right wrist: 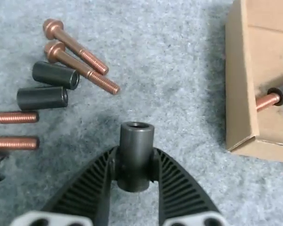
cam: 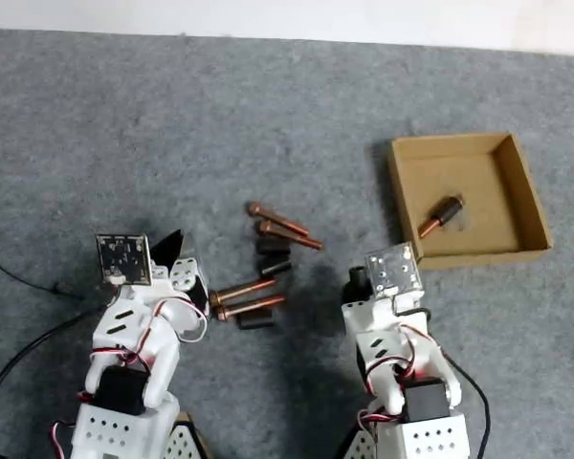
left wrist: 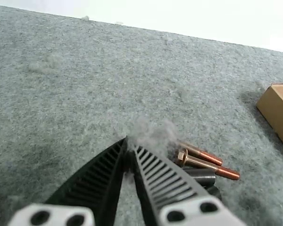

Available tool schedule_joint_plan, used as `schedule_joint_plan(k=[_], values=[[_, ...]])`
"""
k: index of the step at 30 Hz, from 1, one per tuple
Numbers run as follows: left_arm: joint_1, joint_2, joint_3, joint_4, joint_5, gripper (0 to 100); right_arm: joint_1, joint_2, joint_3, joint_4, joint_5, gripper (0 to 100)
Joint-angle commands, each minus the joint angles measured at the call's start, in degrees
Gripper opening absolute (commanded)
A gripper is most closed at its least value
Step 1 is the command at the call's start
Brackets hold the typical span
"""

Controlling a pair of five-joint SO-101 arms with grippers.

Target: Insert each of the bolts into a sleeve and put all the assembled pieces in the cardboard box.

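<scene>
Holding: right gripper (right wrist: 135, 162) pinches one black sleeve (right wrist: 137, 136) round its side wall, open bore pointing away from the wrist. In the high view it sits lower centre-right, just below and left of the cardboard box (cam: 450, 145).
Sleeve handling: small metal tube, stiff, probably hefty for its size. It is smooth and round, so it could twist or slip in the ribbed jaws. A mid-body grip looks right and leaves the bore clear.
Loose bolts: four, copper-coloured. Upper pair (cam: 277, 220) lies at frame centre, side by side. Lower pair (cam: 244, 290) is just below, heads toward the left arm.
Bolt handling: rigid, light, rolls easily. Best guess is to take the shank near the head so the threaded end is free to enter the bore.
Loose sleeves: two (cam: 273, 247) between the bolt pairs, a third (cam: 256, 323) just under the lower pair.
Done piece: one bolt-in-sleeve piece (cam: 440, 216) lies inside the box, right of frame.
Left gripper (left wrist: 127, 149): jaws pressed together, nothing between them. It is lower left in the high view, left of the bolt cluster.
Surface: grey felt mat (cam: 124, 115).
Progress: judged one of five assembled. Next, a bolt has to meet the held sleeve.
Risk: misaligned bore, bolt rolling off.
</scene>
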Motion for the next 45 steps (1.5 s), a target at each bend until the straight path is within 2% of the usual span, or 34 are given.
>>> schedule_joint_plan(k=[1,12,19,24,27,31,42,45], values=[[5.8,-0.3,-0.1,3.7,0.0,1,0.7,-0.9,-0.1,0.0,-0.6,0.5],[3.3,-0.3,0.1,4.1,-1.0,1,0.8,-0.9,0.1,-2.8,-0.6,0.5],[4.4,-0.2,-0.4,6.6,-0.6,14,0.8,-0.9,0.1,-2.8,-0.6,0.5],[5.5,-0.2,-1.5,9.1,-0.9,10,0.8,-0.9,0.1,-2.8,-0.6,0.5],[5.8,-0.2,-1.6,10.1,-2.3,13,0.8,-0.9,0.1,-2.8,-0.6,0.5],[10.2,-0.2,-1.6,13.4,-4.0,16,0.8,-0.9,0.1,-2.8,-0.6,0.5],[10.4,0.1,-3.8,16.9,-6.2,16,0.8,-0.9,0.1,-2.8,-0.6,0.5],[10.4,5.3,-6.0,17.0,-6.2,16,0.8,-0.9,0.1,-2.8,-0.6,0.5]])
